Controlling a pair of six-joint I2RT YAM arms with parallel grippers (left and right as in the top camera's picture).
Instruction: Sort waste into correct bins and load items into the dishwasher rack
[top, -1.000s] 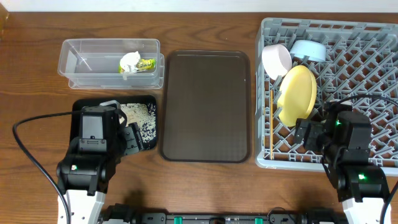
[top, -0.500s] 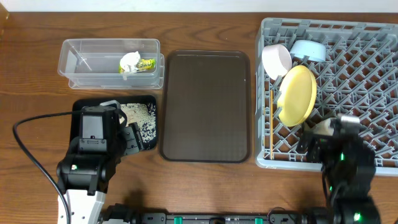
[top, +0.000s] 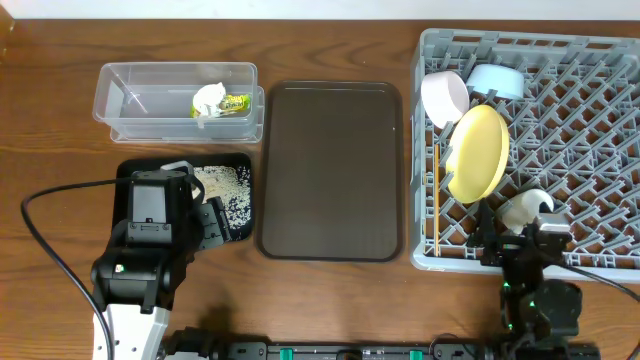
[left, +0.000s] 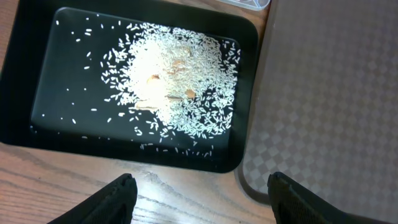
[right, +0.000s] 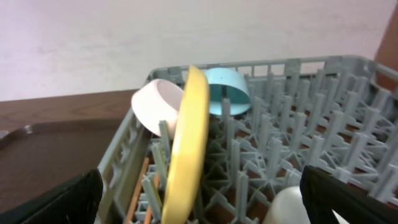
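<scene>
The grey dishwasher rack (top: 590, 120) holds the upright yellow plate (top: 477, 152), the white-pinkish bowl (top: 444, 95), the light blue bowl (top: 497, 80), the chopsticks (top: 438, 205) and the white cup (top: 525, 207). My right gripper (top: 512, 237) is open and empty at the rack's front edge, just in front of the cup (right: 287, 204); the right wrist view also shows the plate (right: 189, 143). The clear box (top: 140, 100) holds the tissue (top: 208, 98) and wrapper (top: 235, 102). The black tray (top: 140, 170) holds rice (top: 228, 192). My left gripper (left: 202, 200) is open and empty over the wood in front of the black tray (left: 37, 74).
The larger dark brown serving tray (top: 330, 170) lies bare between the black tray and the rack; its corner shows in the left wrist view (left: 323, 93). A black cable (top: 40, 240) loops over the table at the left.
My right gripper has turned almost in place, uncovering more of the cup in the rack. The left arm has not moved.
</scene>
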